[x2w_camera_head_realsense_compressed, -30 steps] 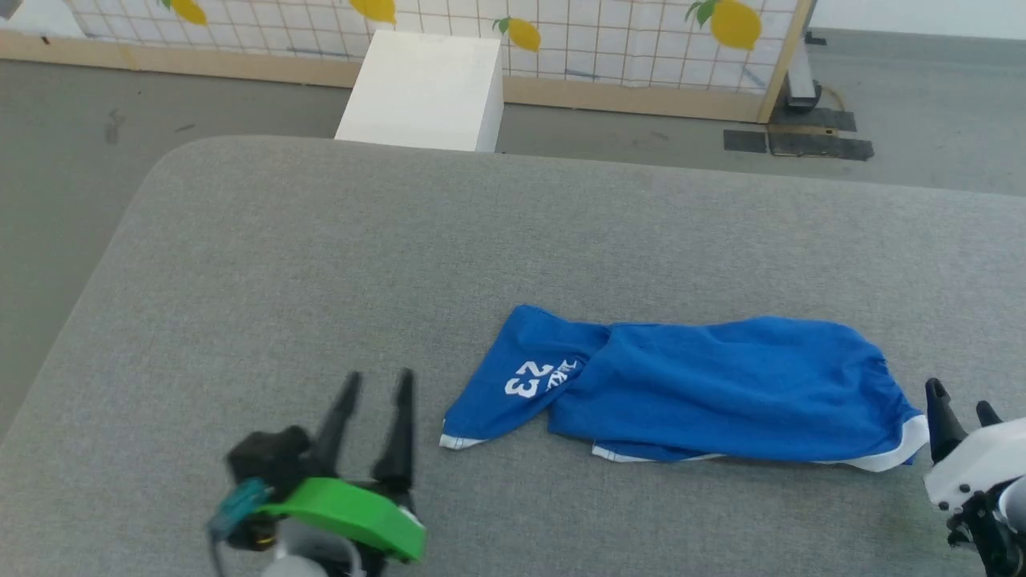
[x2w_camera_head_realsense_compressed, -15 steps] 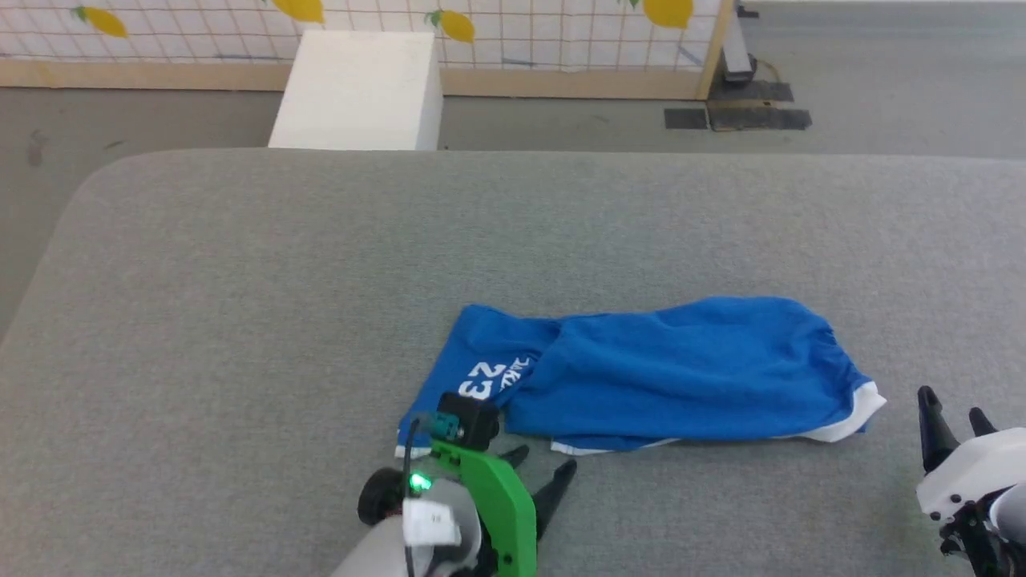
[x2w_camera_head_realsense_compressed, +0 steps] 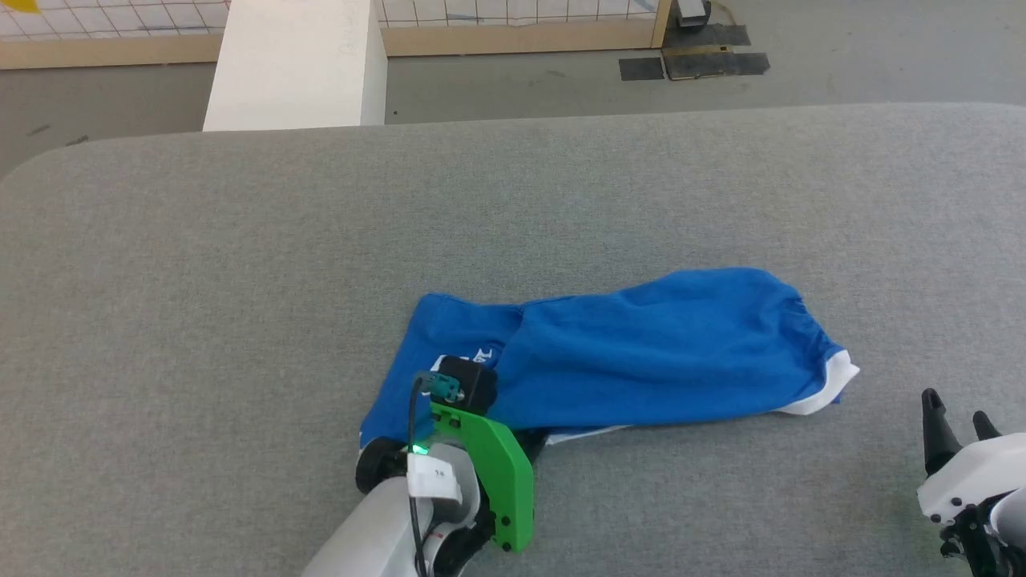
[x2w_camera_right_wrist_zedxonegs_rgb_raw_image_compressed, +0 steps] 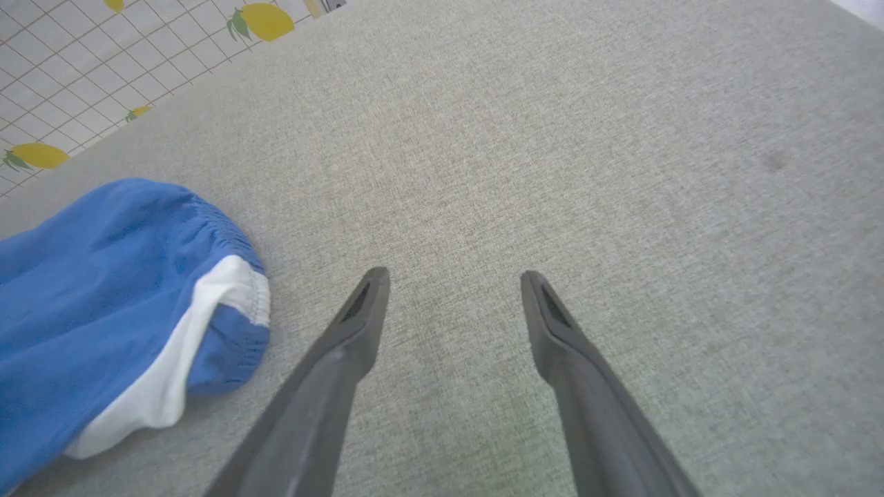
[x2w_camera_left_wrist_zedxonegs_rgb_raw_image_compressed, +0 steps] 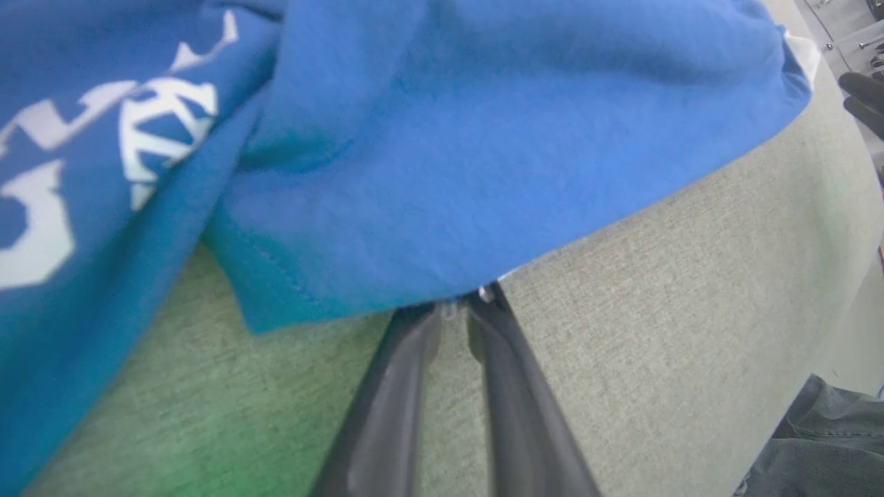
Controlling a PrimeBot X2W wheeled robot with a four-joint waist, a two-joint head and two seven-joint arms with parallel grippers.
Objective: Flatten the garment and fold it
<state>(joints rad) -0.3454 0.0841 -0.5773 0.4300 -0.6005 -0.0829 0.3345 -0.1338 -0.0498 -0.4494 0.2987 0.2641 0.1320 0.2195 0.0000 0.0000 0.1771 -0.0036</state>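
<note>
A white box (x2w_camera_head_realsense_compressed: 296, 64) stands beyond the grey table (x2w_camera_head_realsense_compressed: 200, 264).

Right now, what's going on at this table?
A two-armed robot is working on blue shorts lying crumpled on the grey table. The left gripper has its fingers nearly together on the near hem, apparently pinching it. The right gripper is open over bare table beside the waistband end, not touching. Shorts not flattened yet.

"Position of the garment (x2w_camera_head_realsense_compressed: 641, 353)?"
"Rumpled on the grey table (x2w_camera_head_realsense_compressed: 200, 280), right of centre."
"Grippers?"
"Left gripper (x2w_camera_head_realsense_compressed: 535, 439) at its near hem, fingertips hidden behind a green mount (x2w_camera_head_realsense_compressed: 501, 473). Right gripper (x2w_camera_head_realsense_compressed: 955, 407) near right, apart, fingers spread."
</note>
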